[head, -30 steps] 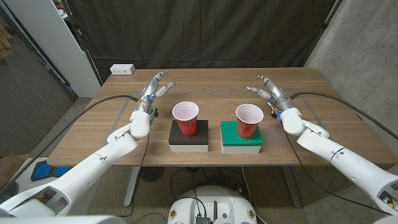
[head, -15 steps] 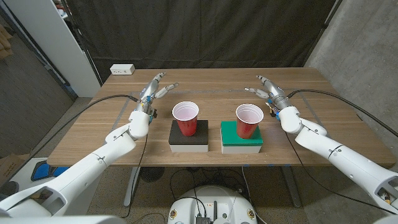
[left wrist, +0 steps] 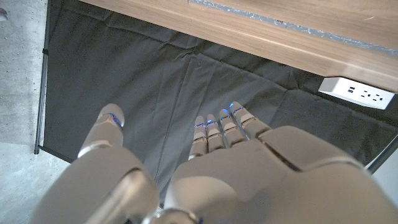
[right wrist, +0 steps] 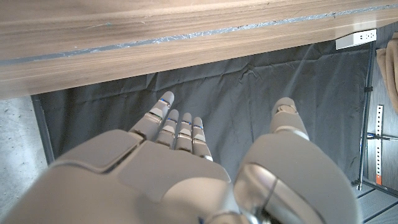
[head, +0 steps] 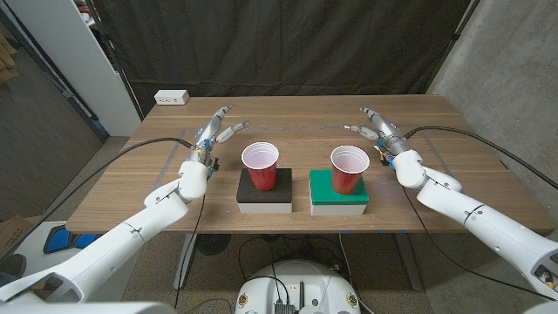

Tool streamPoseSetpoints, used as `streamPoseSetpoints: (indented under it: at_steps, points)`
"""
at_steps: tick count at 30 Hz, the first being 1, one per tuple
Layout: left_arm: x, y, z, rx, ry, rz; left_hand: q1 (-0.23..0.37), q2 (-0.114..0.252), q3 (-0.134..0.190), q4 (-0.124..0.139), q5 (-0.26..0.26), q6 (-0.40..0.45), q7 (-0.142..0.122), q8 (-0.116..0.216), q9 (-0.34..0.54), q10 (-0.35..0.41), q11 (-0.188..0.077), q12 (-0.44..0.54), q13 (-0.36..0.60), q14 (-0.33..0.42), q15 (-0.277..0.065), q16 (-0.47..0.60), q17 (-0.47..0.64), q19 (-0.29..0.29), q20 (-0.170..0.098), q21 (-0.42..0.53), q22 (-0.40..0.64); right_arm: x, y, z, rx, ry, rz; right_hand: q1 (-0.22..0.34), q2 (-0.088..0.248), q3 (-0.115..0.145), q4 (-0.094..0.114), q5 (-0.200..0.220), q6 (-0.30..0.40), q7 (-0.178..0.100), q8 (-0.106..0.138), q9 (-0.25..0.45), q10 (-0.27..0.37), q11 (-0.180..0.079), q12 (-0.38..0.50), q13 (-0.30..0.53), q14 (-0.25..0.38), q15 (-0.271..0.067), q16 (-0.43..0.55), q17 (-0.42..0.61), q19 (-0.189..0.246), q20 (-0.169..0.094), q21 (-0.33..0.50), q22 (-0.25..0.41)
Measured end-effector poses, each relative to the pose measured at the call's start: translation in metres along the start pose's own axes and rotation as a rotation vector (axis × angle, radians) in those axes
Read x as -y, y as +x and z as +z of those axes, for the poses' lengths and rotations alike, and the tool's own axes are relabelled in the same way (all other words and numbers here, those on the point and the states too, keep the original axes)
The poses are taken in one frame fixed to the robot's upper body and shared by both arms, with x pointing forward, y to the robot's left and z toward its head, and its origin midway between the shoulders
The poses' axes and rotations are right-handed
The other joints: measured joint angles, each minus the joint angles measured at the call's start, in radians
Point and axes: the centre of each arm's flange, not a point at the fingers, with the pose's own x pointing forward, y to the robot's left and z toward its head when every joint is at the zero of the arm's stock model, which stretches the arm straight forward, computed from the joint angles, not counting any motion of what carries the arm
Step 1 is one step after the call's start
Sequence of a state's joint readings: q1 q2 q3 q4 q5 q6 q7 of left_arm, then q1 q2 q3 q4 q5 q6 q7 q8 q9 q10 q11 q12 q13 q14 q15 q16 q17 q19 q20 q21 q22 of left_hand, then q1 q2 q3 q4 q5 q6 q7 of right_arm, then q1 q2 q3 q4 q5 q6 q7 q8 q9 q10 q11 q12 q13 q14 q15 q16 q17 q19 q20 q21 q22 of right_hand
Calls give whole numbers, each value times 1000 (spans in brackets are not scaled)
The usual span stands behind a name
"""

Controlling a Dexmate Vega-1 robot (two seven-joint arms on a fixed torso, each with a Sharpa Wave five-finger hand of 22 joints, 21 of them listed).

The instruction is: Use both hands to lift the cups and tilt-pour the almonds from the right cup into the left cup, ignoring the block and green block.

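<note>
No writing or brand can be read on anything here; the red cups are plain and the white power strip (head: 172, 97) at the far corner of the wooden surface (head: 288, 209) shows only its sockets.

The left hand (head: 214, 130) holds nothing, its fingers stretched out straight and the thumb held apart. The left cup (head: 261, 166) stands just inward of it, nearer the robot than the fingertips and not touching them, upright on the black block (head: 266, 201). Its inside looks pale and I cannot make out any almonds in it.

The right hand (head: 379, 129) is likewise spread and empty, fingers pointing away from the robot, thumb out to the inner side. The right cup (head: 349, 169) stands just inward of that hand and a little nearer the robot, apart from it, upright on the green block (head: 339, 192). What lies in this cup cannot be told either.

The left wrist view shows the left hand's fingers (left wrist: 221, 127) side by side with a clear gap to the thumb; the right wrist view shows the same of the right hand's fingers (right wrist: 177, 124).

Against a second ago, the left hand has drifted slightly back toward the robot, and the right hand has barely shifted. Both cups and both blocks sit where they were.
</note>
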State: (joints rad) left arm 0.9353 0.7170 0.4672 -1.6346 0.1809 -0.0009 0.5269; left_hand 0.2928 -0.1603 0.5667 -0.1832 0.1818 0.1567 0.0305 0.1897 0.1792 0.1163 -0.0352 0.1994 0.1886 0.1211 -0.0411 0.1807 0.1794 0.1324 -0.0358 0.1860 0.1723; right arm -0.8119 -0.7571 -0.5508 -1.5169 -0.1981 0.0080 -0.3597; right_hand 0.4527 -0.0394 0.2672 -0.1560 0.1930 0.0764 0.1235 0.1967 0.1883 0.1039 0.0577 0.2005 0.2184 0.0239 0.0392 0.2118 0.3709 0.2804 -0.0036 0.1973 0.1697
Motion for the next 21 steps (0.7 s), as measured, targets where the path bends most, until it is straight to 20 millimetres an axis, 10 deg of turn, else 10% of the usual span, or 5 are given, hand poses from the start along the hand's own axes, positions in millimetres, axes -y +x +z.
streamPoseSetpoints:
  at_steps: [21]
  points:
    - [-1,-36,-1,-3,-41,1,4,-4,-5,5,0,-11,0,0,0,-10,0,-2,0,-12,2,0,0,-6,-6,0,0,7,-13,-4,-16,9,-21,-4,-4,-4,4,0,0,0,0,0,1,1,0,-5,0,0,0,0,-4,4,0,0]
